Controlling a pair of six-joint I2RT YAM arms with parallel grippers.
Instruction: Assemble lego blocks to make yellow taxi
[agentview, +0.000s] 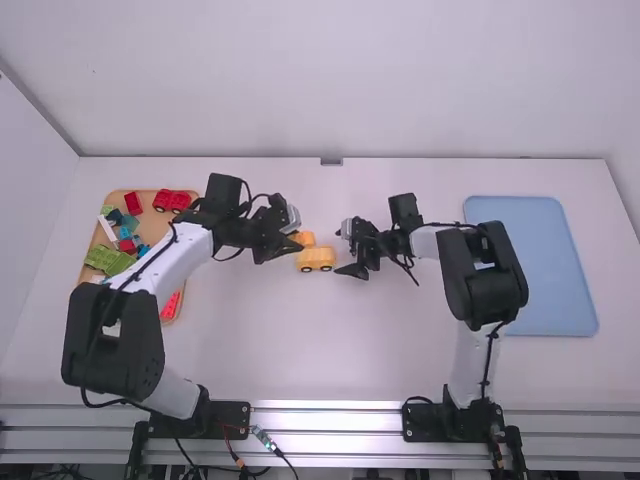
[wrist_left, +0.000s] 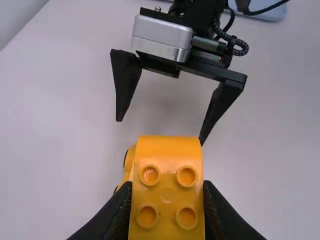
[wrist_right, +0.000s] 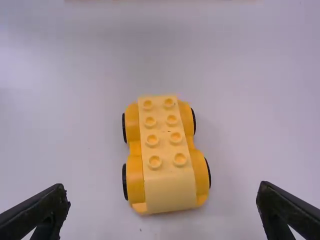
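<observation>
Inside the tan tray (agentview: 157, 222) lie red blocks (agentview: 171, 200) and a green block (agentview: 110, 259); left gripper (agentview: 292, 243) clamps an orange-yellow block (wrist_left: 167, 192); right gripper (agentview: 343, 250), fingers apart, is beside the yellow car base (wrist_right: 162, 145)

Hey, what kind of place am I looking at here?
Probably a robotics lab or test station: two robot arms are mounted at a white table, with a tray of loose toy bricks and a yellow toy car base.
</observation>
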